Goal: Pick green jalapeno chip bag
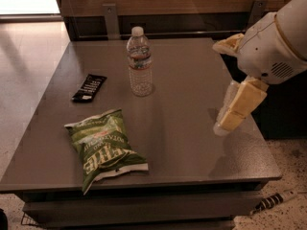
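The green jalapeno chip bag (104, 146) lies flat on the grey table (187, 143) near its front left, with white lettering facing up and white crimped ends. My gripper (230, 78) hangs over the table's right edge, well to the right of the bag and apart from it. Its two tan fingers stand wide apart, one upper finger (228, 44) and one lower finger (238, 105), with nothing between them.
A clear water bottle (139, 63) stands upright at the table's middle back. A small flat black packet (89, 87) lies at the left, behind the bag. A wooden bench back with metal brackets (111, 18) runs behind the table. Pale floor lies to the left.
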`<control>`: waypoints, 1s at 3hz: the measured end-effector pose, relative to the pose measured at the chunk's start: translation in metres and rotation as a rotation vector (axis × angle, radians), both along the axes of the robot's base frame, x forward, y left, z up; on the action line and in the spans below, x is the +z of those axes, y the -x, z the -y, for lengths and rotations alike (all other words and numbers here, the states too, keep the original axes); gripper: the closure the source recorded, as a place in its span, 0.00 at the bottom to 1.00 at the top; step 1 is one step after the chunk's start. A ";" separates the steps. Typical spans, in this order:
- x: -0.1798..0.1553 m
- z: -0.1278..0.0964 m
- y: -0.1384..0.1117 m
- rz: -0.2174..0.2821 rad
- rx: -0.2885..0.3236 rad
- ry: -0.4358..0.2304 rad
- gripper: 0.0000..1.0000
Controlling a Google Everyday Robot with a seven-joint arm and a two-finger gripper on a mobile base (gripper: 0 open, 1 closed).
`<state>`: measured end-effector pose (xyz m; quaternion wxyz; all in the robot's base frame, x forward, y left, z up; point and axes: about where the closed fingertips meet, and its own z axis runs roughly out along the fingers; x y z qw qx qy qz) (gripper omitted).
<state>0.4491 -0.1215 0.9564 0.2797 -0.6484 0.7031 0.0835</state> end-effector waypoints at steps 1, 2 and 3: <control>-0.019 -0.038 -0.005 -0.008 0.069 -0.111 0.00; -0.037 -0.075 -0.002 -0.012 0.090 -0.148 0.00; -0.059 -0.107 0.017 -0.041 0.085 -0.107 0.00</control>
